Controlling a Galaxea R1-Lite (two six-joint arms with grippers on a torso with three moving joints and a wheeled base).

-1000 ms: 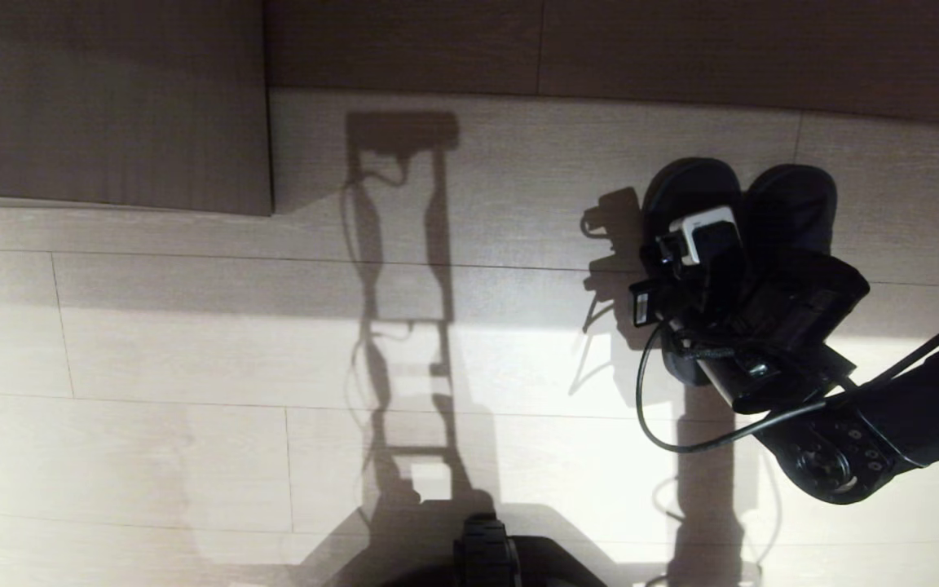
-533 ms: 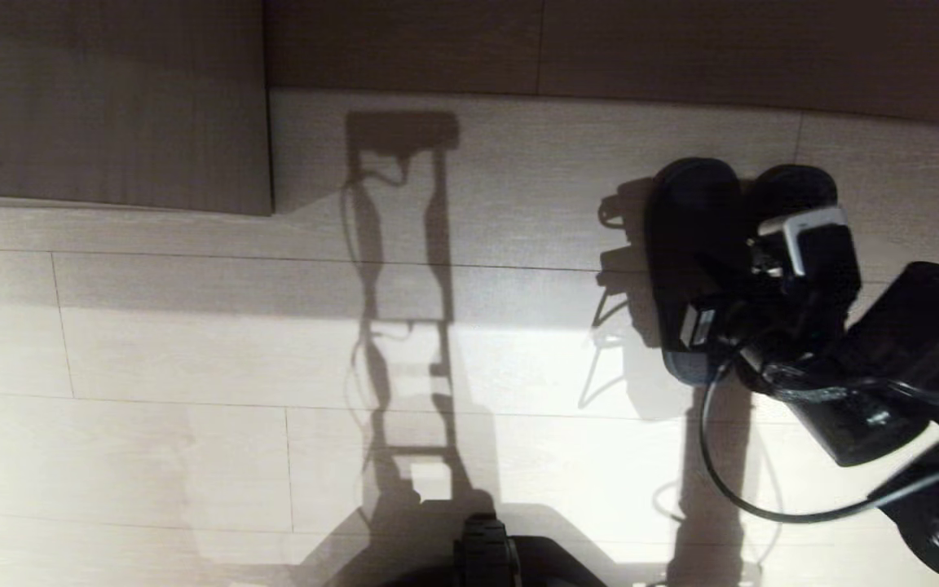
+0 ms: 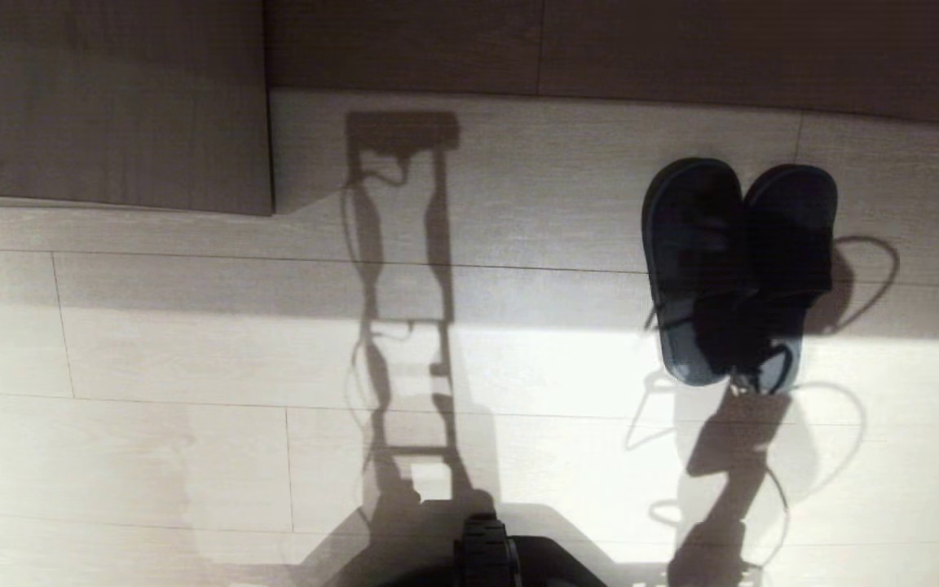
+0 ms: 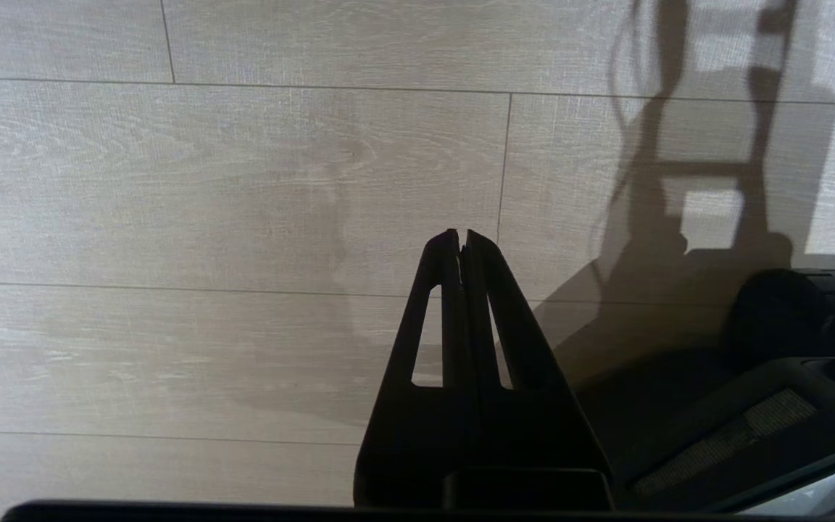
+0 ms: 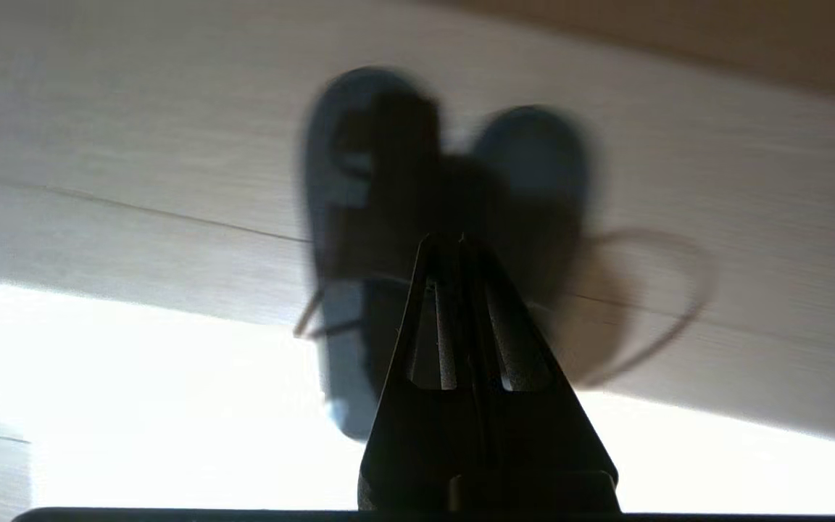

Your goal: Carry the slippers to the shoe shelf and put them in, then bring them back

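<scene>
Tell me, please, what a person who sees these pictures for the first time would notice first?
The dark slippers catch the eye first: they lie side by side on the pale wooden floor, right of centre in the head view, half in shade and half in a bright band of light. Next comes the long shadow of the robot across the middle of the floor. The right gripper, shut and empty, hangs above the slippers.

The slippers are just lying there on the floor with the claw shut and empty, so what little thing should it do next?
Probably tuck the right gripper back toward the body. The slippers lie side by side on the floor, released, the gripper is shut, holds nothing and hangs above them; the left gripper is parked shut.
</scene>
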